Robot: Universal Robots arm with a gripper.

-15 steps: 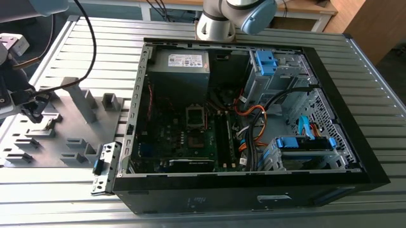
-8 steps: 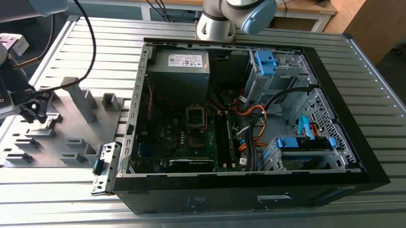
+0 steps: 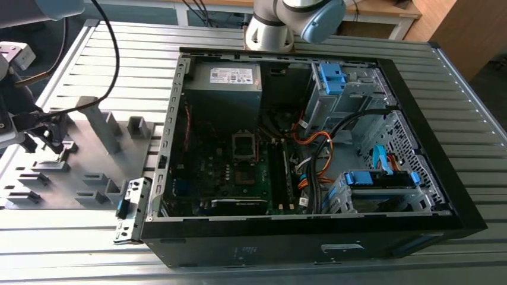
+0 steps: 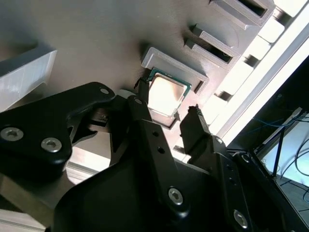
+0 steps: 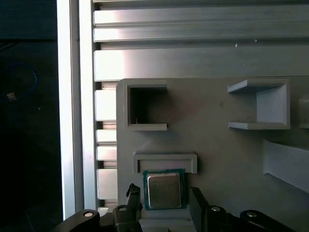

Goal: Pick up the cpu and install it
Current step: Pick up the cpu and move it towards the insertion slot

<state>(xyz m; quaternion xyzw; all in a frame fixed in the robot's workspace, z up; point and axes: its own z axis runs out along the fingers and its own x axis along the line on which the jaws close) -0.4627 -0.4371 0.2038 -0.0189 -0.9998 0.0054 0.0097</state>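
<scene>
- Exterior view: tool (image 3: 52, 151) low over the grey fixture plate (image 3: 75, 169) on the slatted counter (image 3: 63, 255), at the exterior view's left, well apart from the open computer case (image 3: 317, 252).
- Second wrist view: cpu (image 4: 166, 94) lies flat in its shallow holder recess. Fingers (image 4: 145, 121) stand apart, one to each side of the chip, nothing clamped.
- First wrist view: cpu (image 5: 164, 189) square between the two fingertips (image 5: 133, 193), with a narrow gap seemingly on each side.
- Handling judgement: keep the tool centred, close evenly on opposite edges and lift level, clear of the recess lip.
</scene>
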